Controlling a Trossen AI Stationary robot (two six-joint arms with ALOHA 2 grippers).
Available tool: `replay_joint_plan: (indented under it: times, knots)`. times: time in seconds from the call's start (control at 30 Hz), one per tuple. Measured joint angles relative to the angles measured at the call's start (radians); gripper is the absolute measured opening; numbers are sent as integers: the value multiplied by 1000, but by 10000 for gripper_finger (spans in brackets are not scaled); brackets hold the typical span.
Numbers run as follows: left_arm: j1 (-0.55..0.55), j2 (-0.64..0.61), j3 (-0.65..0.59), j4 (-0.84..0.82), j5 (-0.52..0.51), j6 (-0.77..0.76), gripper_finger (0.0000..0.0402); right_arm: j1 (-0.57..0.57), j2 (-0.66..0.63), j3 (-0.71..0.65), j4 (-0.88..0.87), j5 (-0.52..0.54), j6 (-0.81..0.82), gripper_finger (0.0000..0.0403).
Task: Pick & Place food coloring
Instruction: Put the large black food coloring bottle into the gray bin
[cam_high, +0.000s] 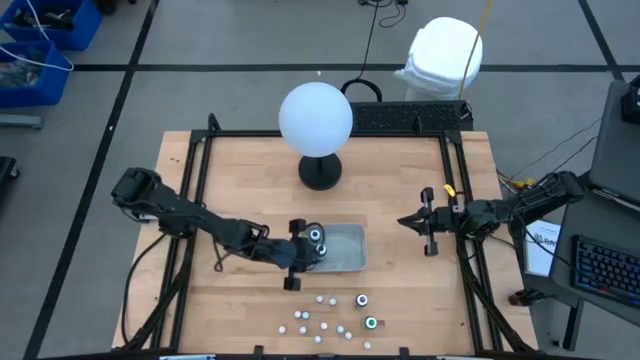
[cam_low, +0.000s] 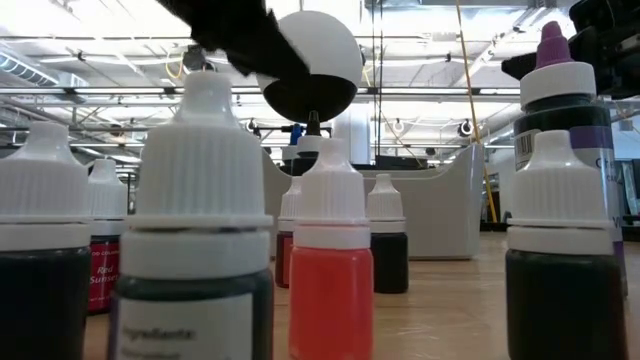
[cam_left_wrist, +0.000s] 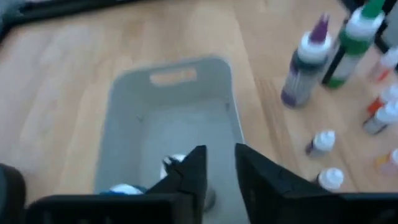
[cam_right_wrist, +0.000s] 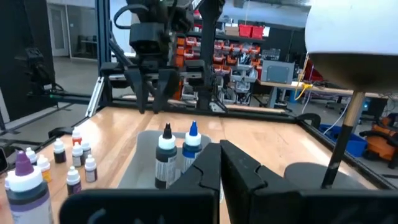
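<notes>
Two dark food coloring bottles stand upright on their bases at the left end of the grey tray. In the right wrist view one has a black tip and one a blue tip. My left gripper hovers open just above them and touches nothing. Two more ringed bottles and several small white ones stand on the table near its near edge. My right gripper waits shut, right of the tray.
The white globe on its black base stands behind the tray. In the left wrist view, tall purple-tipped and green-tipped bottles stand beside the tray. A black frame borders the table. Bare wood lies left of the tray.
</notes>
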Motion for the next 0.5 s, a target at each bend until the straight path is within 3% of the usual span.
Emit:
replay_joint_plan:
  times: [0.3, 0.5]
  knots:
    - [49, 30, 0, 2, -59, -49, 245, 0, 8, 0, -8, 19, 3, 0]
    - [67, 30, 0, -4, -26, -65, 287, 0, 8, 0, -1, 19, -14, 0]
